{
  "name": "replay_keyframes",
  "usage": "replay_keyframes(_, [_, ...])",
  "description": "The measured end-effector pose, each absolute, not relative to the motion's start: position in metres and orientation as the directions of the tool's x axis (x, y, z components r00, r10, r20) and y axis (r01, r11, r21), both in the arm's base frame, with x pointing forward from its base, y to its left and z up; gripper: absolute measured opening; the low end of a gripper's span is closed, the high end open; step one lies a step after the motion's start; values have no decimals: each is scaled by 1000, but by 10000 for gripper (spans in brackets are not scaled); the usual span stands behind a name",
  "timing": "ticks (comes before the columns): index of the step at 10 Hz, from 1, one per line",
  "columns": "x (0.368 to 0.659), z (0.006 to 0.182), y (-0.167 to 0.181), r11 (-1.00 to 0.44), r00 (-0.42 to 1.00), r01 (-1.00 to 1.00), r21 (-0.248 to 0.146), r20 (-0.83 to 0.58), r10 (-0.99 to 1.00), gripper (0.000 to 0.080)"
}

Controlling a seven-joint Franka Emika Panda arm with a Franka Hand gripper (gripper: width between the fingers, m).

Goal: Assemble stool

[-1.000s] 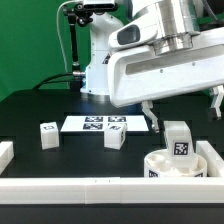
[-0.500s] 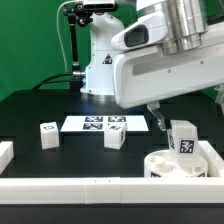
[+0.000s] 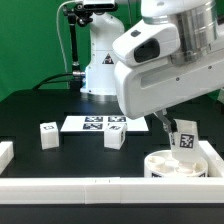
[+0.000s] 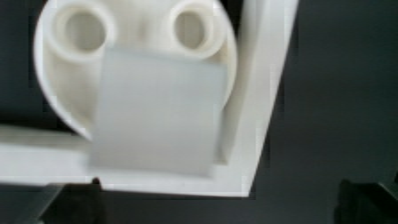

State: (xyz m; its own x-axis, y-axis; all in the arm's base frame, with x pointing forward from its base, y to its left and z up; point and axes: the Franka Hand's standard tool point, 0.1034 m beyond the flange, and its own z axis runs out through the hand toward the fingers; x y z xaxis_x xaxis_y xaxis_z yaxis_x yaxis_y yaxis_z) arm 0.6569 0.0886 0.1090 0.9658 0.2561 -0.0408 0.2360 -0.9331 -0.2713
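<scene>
The arm's gripper (image 3: 181, 132) hangs over the corner of the border rails (image 3: 100, 188), where the round seat (image 3: 166, 166) lies braced. A leg (image 3: 186, 140) sits slightly tilted at the seat, between jaws spread wide. The wrist view shows clear space beside it, so it looks unclamped. To do this well, the gripper should probably square the leg upright over its socket before closing, then press and twist while the rails stop the seat turning. Two open sockets (image 4: 75, 30) await the loose legs (image 3: 47, 135) beside the marker board (image 3: 100, 124).
</scene>
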Motion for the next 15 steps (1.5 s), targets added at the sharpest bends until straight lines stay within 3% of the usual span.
replay_keyframes(1, [660, 112, 91, -930, 960, 267, -252, -13, 279, 649])
replay_keyframes(5, [661, 109, 88, -829, 861, 502, -245, 53, 506, 649])
replay_keyframes(8, [664, 105, 77, -593, 609, 793, -138, 177, 773, 649])
replay_keyframes(10, [659, 103, 68, -426, 435, 900, -87, 202, 878, 649])
replay_keyframes(12, [659, 101, 62, -304, 309, 951, -55, 188, 932, 649])
replay_keyframes(14, [659, 101, 61, -302, 307, 952, -54, 187, 933, 649])
replay_keyframes(15, [657, 101, 59, -289, 288, 957, -27, 191, 938, 649])
